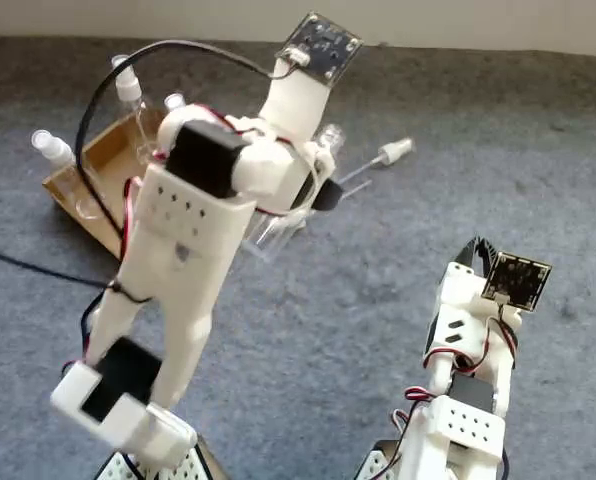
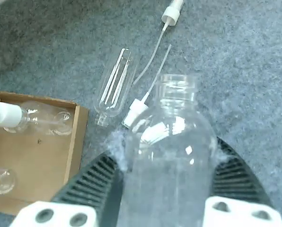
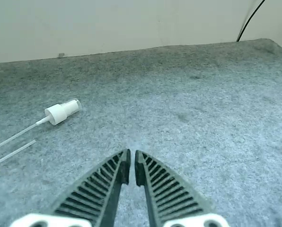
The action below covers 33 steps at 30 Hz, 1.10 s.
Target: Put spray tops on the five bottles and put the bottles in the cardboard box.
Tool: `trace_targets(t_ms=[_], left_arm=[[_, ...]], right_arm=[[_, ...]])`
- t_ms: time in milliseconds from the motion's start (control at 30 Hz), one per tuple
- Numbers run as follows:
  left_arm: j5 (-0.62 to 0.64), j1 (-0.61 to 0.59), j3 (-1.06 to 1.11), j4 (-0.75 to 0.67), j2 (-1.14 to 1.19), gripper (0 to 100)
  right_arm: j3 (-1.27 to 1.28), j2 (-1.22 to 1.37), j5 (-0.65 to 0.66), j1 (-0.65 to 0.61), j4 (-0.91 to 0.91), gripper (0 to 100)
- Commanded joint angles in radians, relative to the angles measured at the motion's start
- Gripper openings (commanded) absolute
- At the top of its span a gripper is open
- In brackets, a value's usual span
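Left claw [image 2: 165, 161] clamps an uncapped bottle [image 2: 174, 109]; right claw [image 3: 130, 165] looks closed, empty.

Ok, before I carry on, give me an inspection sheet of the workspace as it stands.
Surface: grey mat, carpet-like, no spills seen.
Job's things: cardboard box holds at least two capped bottles; an open lying bottle is on the mat near the box; a near spray top and a far spray top lie loose beyond it.
Clutter: nothing seen.
End effectors: left end effector shut on an uncapped held bottle; right end effector shut, empty, over the mat.
Cables: black cable arcs over the left arm; a second cable trails across the mat.
Surroundings: pale wall behind the mat.
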Motion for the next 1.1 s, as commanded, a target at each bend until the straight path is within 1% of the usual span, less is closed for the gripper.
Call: trace_targets(t_ms=[0, 133, 200, 267, 400, 633, 833, 967, 1000, 1067], left_arm=[[-0.051, -0.013, 0.2, -0.002, -0.211, 17], [-0.18, -0.013, 0.395, -0.002, -0.326, 17], [-0.203, -0.013, 0.486, -0.014, -0.366, 17], [-0.201, -0.013, 0.584, -0.063, -0.395, 17], [-0.201, -0.042, 0.799, -0.209, -0.43, 17], [-0.206, -0.156, 1.175, -0.588, -0.437, 17], [-0.206, -0.148, 1.402, -0.833, -0.43, 17], [-0.207, -0.15, 1.475, -0.934, -0.43, 17], [-0.207, -0.15, 1.486, -0.944, -0.43, 19], [-0.207, -0.148, 1.489, -0.936, -0.429, 27]], right_arm=[[0.13, -0.007, 0.008, 0.004, 0.002, 2.6], [0.13, -0.005, 0.008, 0.004, 0.002, 2.6], [0.13, -0.004, 0.008, 0.004, 0.002, 2.6], [0.13, -0.004, 0.008, 0.004, 0.002, 2.6], [0.13, -0.004, 0.008, 0.004, 0.002, 2.6], [0.13, -0.002, 0.008, 0.004, 0.004, 2.6], [0.13, -0.002, 0.008, 0.004, 0.004, 2.6], [0.13, -0.002, 0.008, 0.004, 0.004, 2.6], [0.13, -0.002, 0.008, 0.004, 0.004, 2.6], [0.13, -0.002, 0.008, 0.004, 0.004, 2.6]])
